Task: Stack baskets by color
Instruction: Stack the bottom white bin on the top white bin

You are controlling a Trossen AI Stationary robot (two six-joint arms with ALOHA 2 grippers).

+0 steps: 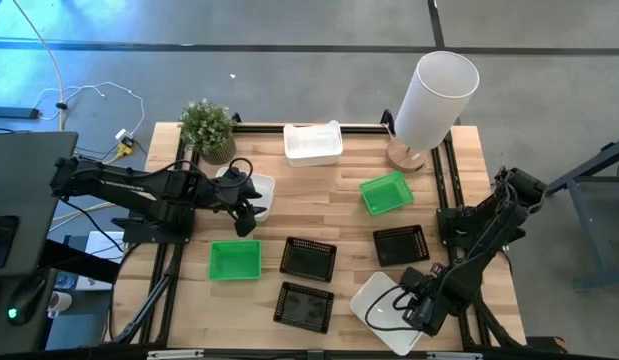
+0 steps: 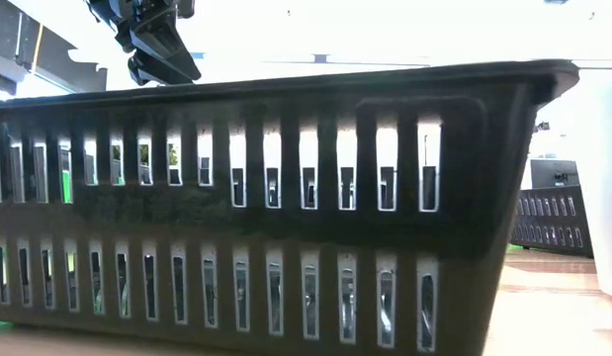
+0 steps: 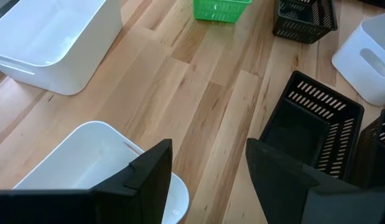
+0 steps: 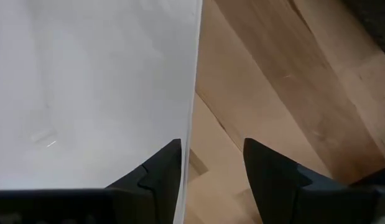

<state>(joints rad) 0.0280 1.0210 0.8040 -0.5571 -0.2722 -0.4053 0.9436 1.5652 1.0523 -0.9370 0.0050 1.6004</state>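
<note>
Plastic, glossy white basket (image 4: 92, 81): light, stiff, slippery. My right gripper (image 4: 211, 168) has open fingers astride its thin wall, the best hold. Left gripper (image 3: 208, 180) open, empty.

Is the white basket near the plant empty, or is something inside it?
Empty. The left wrist view looks into the white basket under the left gripper and shows only its bare white inside.
</note>
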